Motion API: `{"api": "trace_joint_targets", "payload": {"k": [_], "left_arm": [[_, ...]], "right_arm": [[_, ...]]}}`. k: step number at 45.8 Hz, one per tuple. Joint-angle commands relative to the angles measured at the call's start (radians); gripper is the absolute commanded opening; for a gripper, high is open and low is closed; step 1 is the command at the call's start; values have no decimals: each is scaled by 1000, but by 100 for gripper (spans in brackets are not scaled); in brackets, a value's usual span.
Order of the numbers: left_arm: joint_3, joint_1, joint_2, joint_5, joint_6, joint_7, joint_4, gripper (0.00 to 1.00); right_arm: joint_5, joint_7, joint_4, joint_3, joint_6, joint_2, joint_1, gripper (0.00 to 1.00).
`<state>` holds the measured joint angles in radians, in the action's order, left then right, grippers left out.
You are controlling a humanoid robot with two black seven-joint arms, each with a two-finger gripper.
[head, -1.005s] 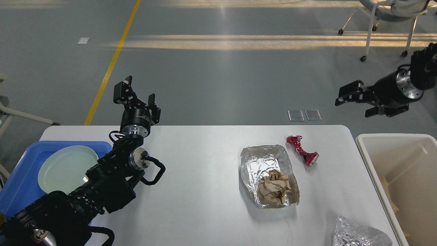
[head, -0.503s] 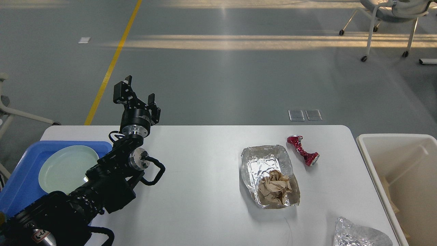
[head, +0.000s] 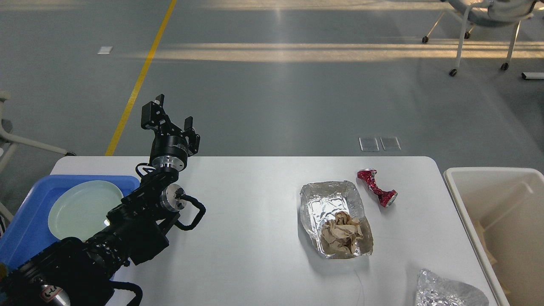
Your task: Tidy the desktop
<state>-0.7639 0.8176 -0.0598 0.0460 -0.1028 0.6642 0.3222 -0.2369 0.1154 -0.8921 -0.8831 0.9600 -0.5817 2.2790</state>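
Left arm raised over the far left of the desktop; litter on the right.

The desktop fills the near half of the view, its far edge against grey floor; the left gripper stands high above that far-left edge, fingers spread with nothing between them; the right arm is out of view; a blue tray sits at the left edge, partly hidden by the arm, with a pale plate in it; right of centre lies a foil tray holding a brown paper wad at its near end; a crushed red can lies just beyond it to the far right, apart from it; a crumpled foil piece sits at the near right corner; a white bin stands beside the right edge.
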Motion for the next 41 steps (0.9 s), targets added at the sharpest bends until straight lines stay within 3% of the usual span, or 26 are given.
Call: {"api": "trace_joint_targets", "payload": {"k": [1,19,41], "left_arm": [[0,0,0,0,0,0,0,99],[0,0,0,0,0,0,0,99],[0,0,0,0,0,0,0,99]], "right_arm": [[-16,1,31,-75,0,-1,-208,100],[11,0,32,-99,0,-9,-634,100],[62,0,24,-97,0,34,-877,100]]}}
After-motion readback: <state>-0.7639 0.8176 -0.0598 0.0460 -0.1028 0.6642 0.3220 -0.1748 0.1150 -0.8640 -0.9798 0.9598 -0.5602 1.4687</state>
